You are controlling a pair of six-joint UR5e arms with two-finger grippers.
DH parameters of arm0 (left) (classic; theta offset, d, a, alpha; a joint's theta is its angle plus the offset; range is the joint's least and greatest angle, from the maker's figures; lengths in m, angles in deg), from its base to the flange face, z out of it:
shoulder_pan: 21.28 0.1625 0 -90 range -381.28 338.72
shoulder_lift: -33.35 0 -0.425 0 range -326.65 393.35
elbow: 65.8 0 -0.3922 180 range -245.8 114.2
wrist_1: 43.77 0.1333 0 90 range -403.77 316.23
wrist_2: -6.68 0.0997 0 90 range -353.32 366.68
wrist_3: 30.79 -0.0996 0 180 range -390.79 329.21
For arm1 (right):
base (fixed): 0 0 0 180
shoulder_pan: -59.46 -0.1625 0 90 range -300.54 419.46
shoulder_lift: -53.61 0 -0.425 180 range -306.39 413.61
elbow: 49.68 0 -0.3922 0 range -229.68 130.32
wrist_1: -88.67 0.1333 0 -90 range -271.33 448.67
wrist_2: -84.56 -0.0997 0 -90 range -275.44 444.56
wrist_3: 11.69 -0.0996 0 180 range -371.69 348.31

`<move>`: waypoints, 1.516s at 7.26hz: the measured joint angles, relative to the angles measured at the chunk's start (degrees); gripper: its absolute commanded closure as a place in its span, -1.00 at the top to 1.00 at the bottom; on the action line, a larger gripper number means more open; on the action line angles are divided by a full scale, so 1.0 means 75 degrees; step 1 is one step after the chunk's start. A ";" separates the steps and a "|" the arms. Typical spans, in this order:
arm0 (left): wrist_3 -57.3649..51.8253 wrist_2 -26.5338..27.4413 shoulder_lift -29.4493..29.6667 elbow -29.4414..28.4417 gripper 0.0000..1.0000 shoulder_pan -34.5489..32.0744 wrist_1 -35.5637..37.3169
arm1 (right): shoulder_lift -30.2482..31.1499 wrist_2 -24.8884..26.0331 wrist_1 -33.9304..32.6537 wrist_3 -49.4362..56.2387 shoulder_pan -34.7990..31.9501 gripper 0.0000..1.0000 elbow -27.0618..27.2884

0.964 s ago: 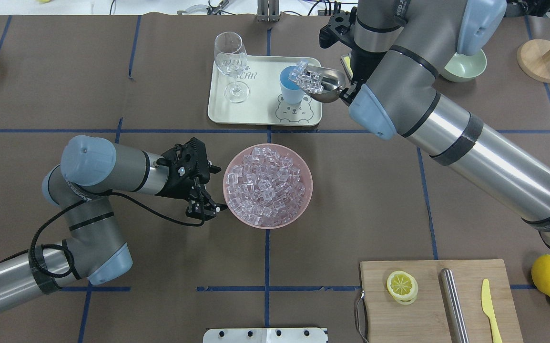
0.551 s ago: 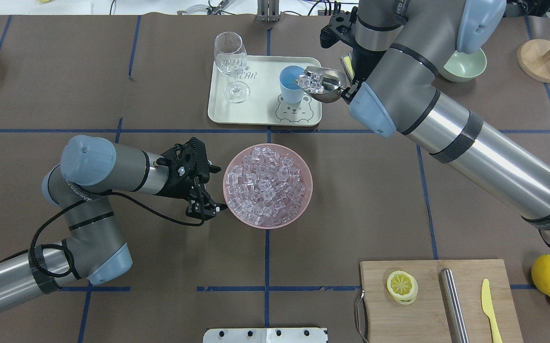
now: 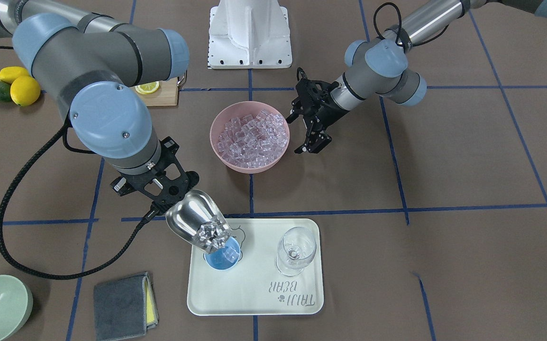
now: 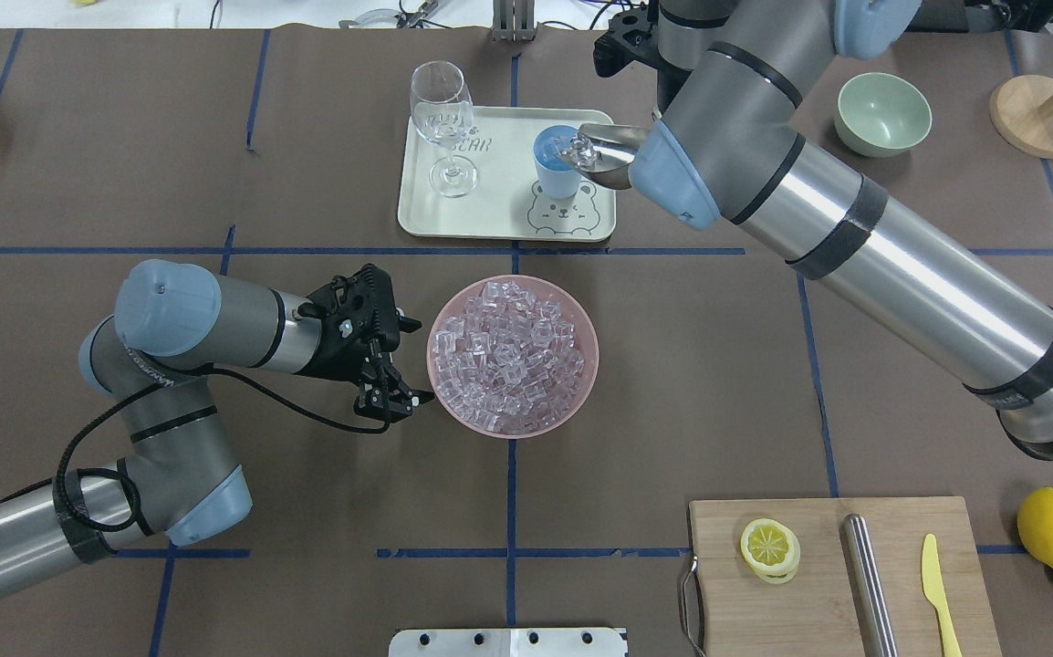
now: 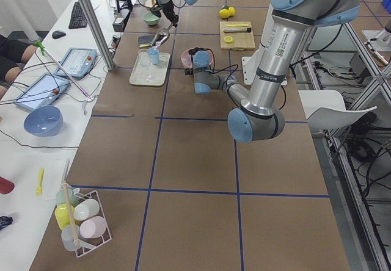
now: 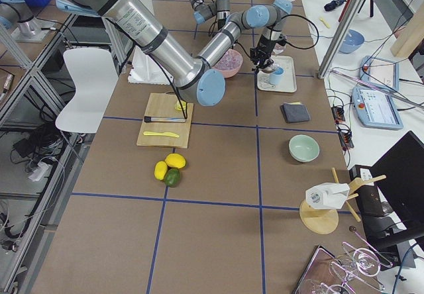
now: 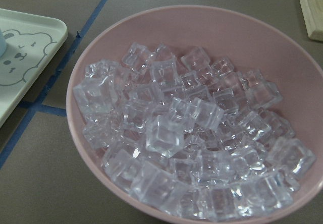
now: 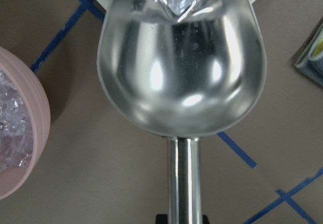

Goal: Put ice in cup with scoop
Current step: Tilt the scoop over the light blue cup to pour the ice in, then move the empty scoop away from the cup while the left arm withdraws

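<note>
Beside the pink bowl of clear glassy ice cubes, the left gripper waits, fully open and empty. Farther, the right gripper holds the shiny steel scoop, now tipped steeper over the small light-blue cup; fewer cubes remain, so pouring nearly finishes.
</note>
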 measured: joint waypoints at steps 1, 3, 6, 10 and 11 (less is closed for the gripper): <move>0.0000 -0.0003 -0.0010 0.0000 1.00 -0.0004 -0.0005 | -0.0063 0.0015 -0.0109 0.0064 0.0000 -1.00 -0.0074; 0.0000 -0.0008 -0.0017 0.0000 1.00 -0.0001 -0.0009 | -0.0200 0.0040 -0.0307 0.0210 -0.0013 -1.00 -0.0227; 0.0000 0.0010 -0.0026 0.0001 1.00 -0.0121 -0.0009 | 0.0557 -0.0012 -0.0396 -0.0004 -0.0299 -1.00 0.0915; 0.1626 -0.0181 -0.0372 -0.0018 1.00 -0.0771 0.0099 | 0.2643 0.0066 0.0333 -0.2667 -0.0607 -1.00 0.3020; 0.1806 -0.0458 -0.0547 -0.0022 1.00 -0.1162 0.0540 | 0.3391 0.0154 0.0894 -0.3291 -0.0622 -1.00 0.3457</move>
